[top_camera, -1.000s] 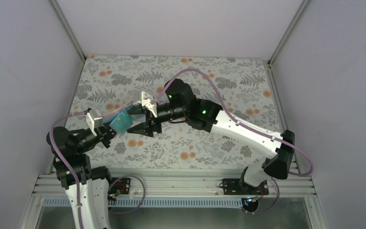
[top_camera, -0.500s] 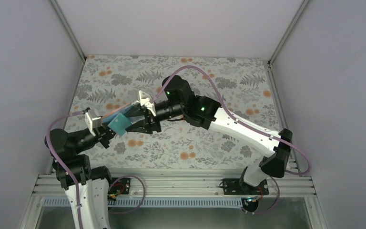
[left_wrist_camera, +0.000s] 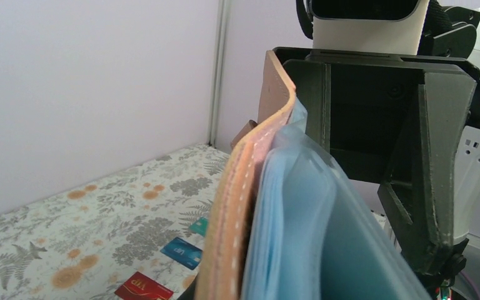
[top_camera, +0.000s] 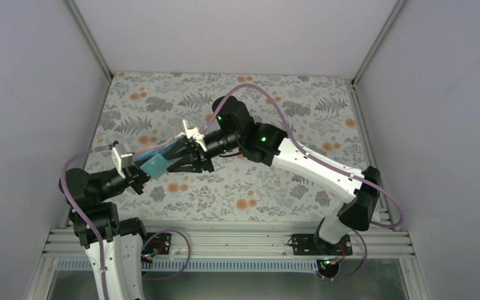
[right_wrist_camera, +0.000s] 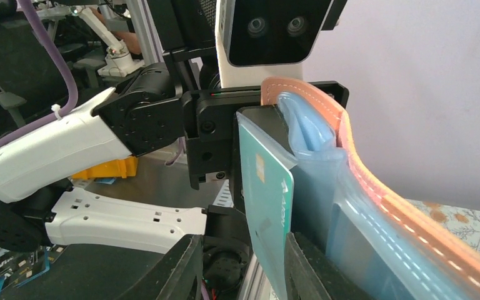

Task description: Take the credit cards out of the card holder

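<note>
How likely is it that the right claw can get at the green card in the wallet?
Probably yes: the left claw holds the wallet up, the green card sticks out of it, and the right claw straddles that card with nothing between.

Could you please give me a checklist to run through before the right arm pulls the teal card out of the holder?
1. Left gripper clamped on the reddish-brown leather card holder with light blue lining: ok.
2. Teal green plastic card protrudes from the holder's pocket: ok.
3. Right gripper straddles that card: ok.
4. Right jaws shut on the card: not ok, a gap shows on one side.
5. Red card and blue card lie flat on the flowered table, out of the holder: ok.
6. No other card left inside the holder: cannot tell.
</note>
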